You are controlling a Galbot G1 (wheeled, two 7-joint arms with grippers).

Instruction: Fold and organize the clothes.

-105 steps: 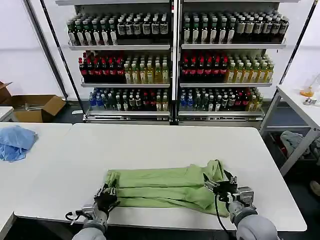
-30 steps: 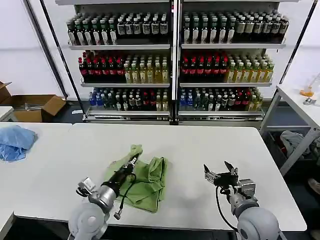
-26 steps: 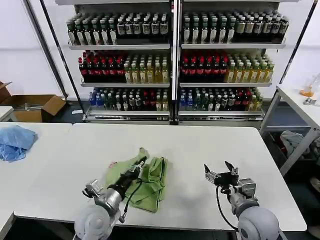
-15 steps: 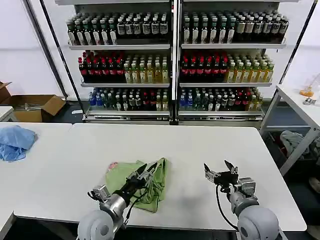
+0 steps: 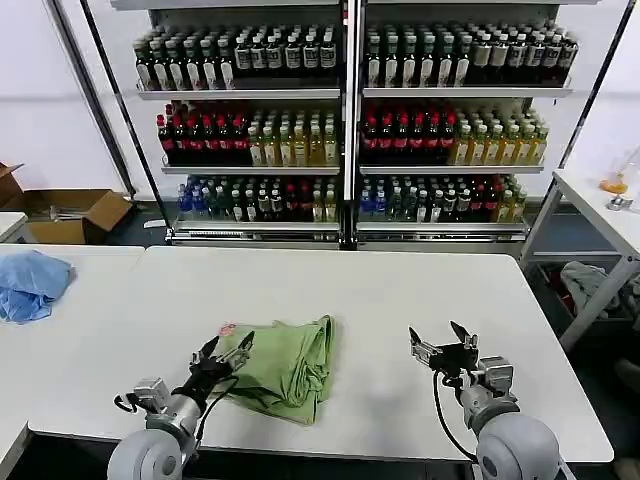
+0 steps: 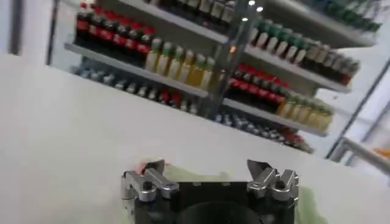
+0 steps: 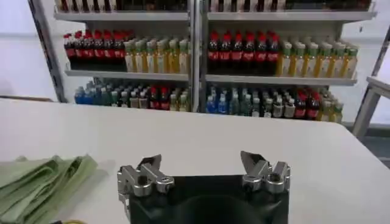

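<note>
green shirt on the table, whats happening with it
The green shirt lies folded into a small bundle near the front of the white table. Neither arm is holding it. The left tool is open at the bundle's left edge, and the right tool is open above bare table to the shirt's right. A blue cloth sits off on a side table.

Shop-like test room, shelves (image 5: 345, 130) of bottled drinks (rows), white table (image 5: 400, 290)

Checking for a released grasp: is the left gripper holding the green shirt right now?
No, the left gripper is open at the edge of the folded green shirt.
</note>
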